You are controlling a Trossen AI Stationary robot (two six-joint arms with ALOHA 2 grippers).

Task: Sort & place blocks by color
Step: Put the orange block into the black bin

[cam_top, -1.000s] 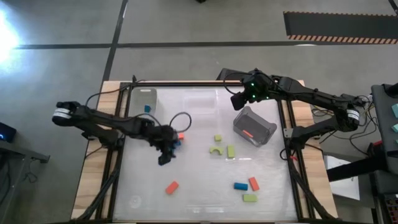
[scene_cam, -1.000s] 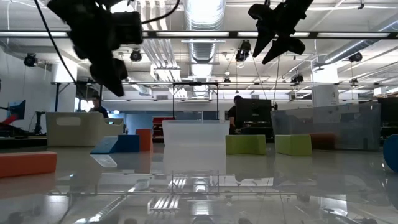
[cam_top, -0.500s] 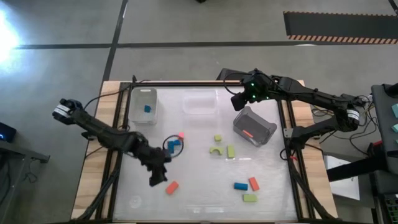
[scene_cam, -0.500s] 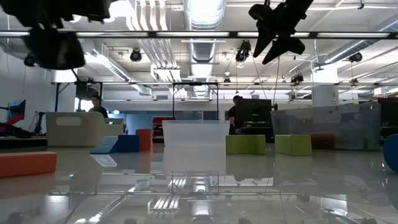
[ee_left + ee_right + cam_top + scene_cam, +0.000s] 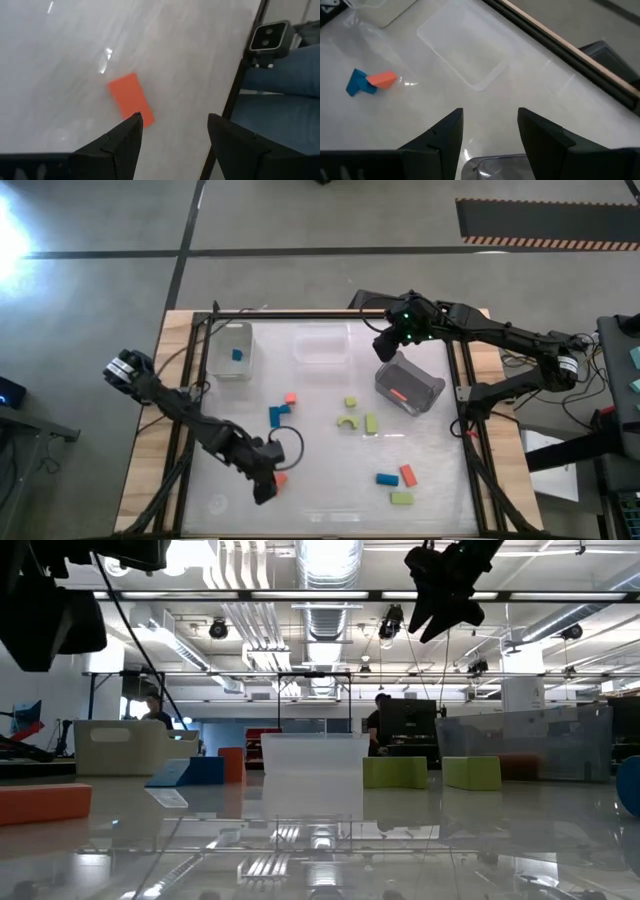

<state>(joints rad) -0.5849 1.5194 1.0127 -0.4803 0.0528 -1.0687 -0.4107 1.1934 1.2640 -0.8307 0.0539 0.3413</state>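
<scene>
My left gripper (image 5: 266, 488) is open and held above the table near its near edge. It hovers by an orange block (image 5: 279, 478) that lies flat, just beyond one fingertip in the left wrist view (image 5: 131, 97). My right gripper (image 5: 384, 345) is open and empty, high over the far side by the grey bin (image 5: 410, 384). A red block (image 5: 400, 393) lies in that bin. A blue block (image 5: 237, 354) lies in the left clear bin (image 5: 229, 367). Other blue, orange and green blocks lie loose on the table.
An orange (image 5: 291, 397) and a blue block (image 5: 278, 415) lie left of centre. Two green bricks and a green arch (image 5: 348, 421) are at the centre. Blue, orange and green blocks (image 5: 401, 498) lie near right. A clear bin (image 5: 321, 346) stands far centre.
My left gripper has gone from beside the blue and orange blocks left of centre toward the table's near edge, and now stands over the lone orange block. The blocks have not moved.
</scene>
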